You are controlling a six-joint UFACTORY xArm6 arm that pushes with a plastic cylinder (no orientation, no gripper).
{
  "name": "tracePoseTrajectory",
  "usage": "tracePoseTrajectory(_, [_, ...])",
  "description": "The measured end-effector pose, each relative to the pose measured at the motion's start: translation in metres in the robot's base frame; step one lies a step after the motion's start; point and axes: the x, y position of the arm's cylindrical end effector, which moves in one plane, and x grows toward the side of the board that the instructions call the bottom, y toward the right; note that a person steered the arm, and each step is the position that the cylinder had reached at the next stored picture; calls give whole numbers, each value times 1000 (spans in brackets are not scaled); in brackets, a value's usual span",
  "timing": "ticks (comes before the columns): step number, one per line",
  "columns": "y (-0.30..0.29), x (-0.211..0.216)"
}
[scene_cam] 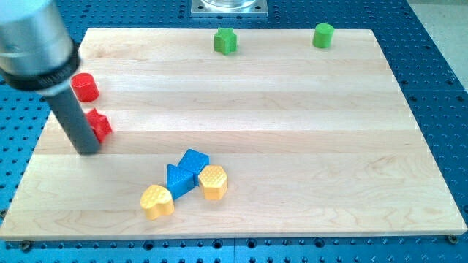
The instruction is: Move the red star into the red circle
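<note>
The red star lies near the board's left edge, partly hidden behind my rod. The red circle, a short red cylinder, stands just above it toward the view's top, with a small gap between them. My tip rests on the board right beside the red star, at its lower left, touching or nearly touching it. The rod rises to the upper left into the grey arm.
A green star and a green cylinder sit at the board's top edge. Two blue blocks, a yellow hexagon and a yellow heart cluster at the lower middle. The wooden board lies on a blue perforated table.
</note>
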Motion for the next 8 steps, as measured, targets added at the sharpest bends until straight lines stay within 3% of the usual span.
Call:
tracePoseTrajectory(1, [-18, -13])
tracePoseTrajectory(2, [43, -19])
tracePoseTrajectory(4, [79, -38])
tracePoseTrajectory(5, [79, -77])
tracePoseTrajectory(6, [58, -77])
tracePoseTrajectory(7, [89, -107])
tracePoseTrajectory(8, [82, -112])
